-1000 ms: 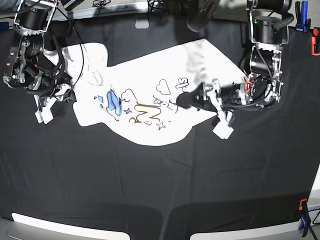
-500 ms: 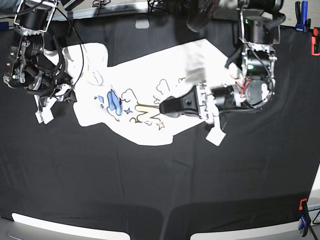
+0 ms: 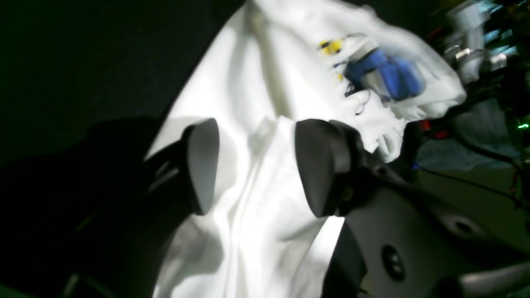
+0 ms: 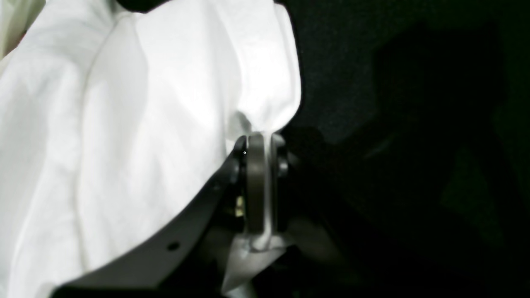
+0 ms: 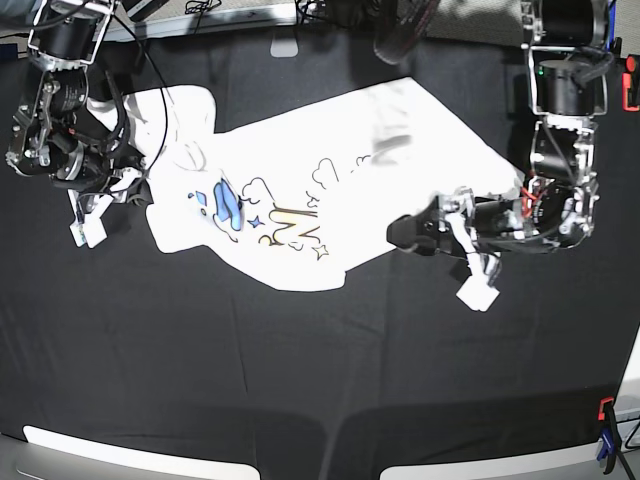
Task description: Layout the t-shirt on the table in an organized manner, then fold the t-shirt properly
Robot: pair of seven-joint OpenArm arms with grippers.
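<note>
- Since a moment ago my left arm has swung back from over the print toward the worktop's right edge, and a fold of the t-shirt (image 5: 300, 190) now hides part of the print that showed before.
- My t-shirt lies print-up on the far half of the worktop (image 5: 300, 380), stretching from the far-left corner to well past the middle, crumpled at its left end and not yet squared up.
- My left fingers (image 3: 256, 165) stand wide apart with white cloth between and under them, gripping nothing; in the base view they hover (image 5: 410, 232) just off the shirt's right-hand hem.
- My right fingers (image 4: 258, 145) are pinched shut on a bunched edge of the shirt; in the base view they sit (image 5: 95, 180) near the worktop's left edge.
- My reading of the step: I am spreading the shirt out before any fold.
- To do it well I should close on the hem edge alone, one layer, then draw my two arms apart along the worktop so the cloth goes taut and flat without lifting the print side over.
- A risk, as I judge it: pulling too hard could tug the cloth out of my right-hand pinch.
- Room is generous: the whole near half of the worktop is bare black cloth, and the stretch toward the right edge is open too.
- Clamps (image 5: 607, 435) sit at the right edge; I should keep clear of them.
</note>
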